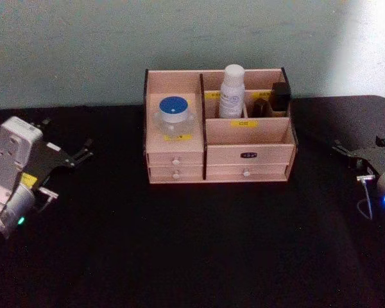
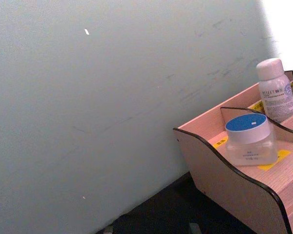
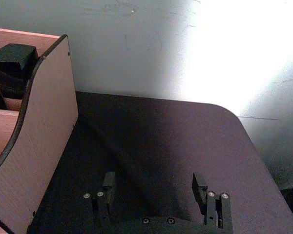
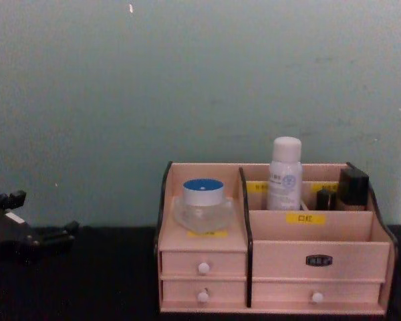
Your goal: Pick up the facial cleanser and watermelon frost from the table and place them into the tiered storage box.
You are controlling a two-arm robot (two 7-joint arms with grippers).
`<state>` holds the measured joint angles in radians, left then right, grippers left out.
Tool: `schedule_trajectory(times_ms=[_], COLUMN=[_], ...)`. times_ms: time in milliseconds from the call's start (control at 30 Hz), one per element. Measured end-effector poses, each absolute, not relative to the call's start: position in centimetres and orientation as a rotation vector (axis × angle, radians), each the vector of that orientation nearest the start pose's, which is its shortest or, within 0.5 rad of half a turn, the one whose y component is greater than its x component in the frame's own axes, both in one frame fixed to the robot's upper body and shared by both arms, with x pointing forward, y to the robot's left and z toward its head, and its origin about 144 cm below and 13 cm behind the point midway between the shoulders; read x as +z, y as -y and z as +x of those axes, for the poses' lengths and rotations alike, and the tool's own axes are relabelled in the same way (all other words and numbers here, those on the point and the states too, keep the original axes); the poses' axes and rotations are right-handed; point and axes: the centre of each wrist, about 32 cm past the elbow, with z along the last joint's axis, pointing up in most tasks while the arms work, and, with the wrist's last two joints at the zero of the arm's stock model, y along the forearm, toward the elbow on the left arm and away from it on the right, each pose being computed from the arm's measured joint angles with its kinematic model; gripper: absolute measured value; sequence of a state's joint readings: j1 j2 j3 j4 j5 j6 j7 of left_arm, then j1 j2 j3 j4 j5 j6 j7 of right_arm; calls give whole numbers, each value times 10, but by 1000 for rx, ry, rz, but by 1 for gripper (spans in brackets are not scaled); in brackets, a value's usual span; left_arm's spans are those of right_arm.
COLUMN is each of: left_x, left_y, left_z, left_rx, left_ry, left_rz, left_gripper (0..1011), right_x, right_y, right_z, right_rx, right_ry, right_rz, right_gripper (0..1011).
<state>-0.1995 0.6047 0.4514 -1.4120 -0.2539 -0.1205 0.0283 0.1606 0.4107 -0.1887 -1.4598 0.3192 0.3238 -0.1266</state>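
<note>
The tiered storage box (image 1: 247,138) (image 4: 307,227) stands at the back middle of the black table. A clear jar with a blue lid (image 1: 174,115) (image 4: 202,202) (image 2: 249,138) sits on its left step. A white bottle (image 1: 231,90) (image 4: 285,172) (image 2: 275,89) stands upright in a rear compartment. I cannot tell which of these is the facial cleanser and which the watermelon frost. My left gripper (image 1: 74,173) (image 4: 43,224) rests open at the table's left, apart from the box. My right gripper (image 1: 350,162) (image 3: 154,184) is open and empty at the right, beside the box's side wall (image 3: 39,136).
A dark capped item (image 1: 280,96) (image 4: 353,187) (image 3: 12,63) stands in the box's rear right compartment. Small drawers with white knobs (image 4: 203,267) face me. A pale wall rises right behind the box. The table's rounded right corner (image 3: 234,119) lies beyond my right gripper.
</note>
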Motion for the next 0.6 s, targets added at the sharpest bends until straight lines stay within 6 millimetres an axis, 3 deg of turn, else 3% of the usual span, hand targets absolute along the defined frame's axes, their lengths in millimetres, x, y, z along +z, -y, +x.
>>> schedule_trajectory(times_ms=[600], left_x=[1140], left_y=[-310], left_z=[489], left_rx=[1248], left_ry=[285], left_rz=[304], left_gripper=[1001], right_x=[1163], right_y=[305], right_z=[499], right_rx=[-1569], right_ry=[-135], right_rz=[-373], right_gripper=[1002])
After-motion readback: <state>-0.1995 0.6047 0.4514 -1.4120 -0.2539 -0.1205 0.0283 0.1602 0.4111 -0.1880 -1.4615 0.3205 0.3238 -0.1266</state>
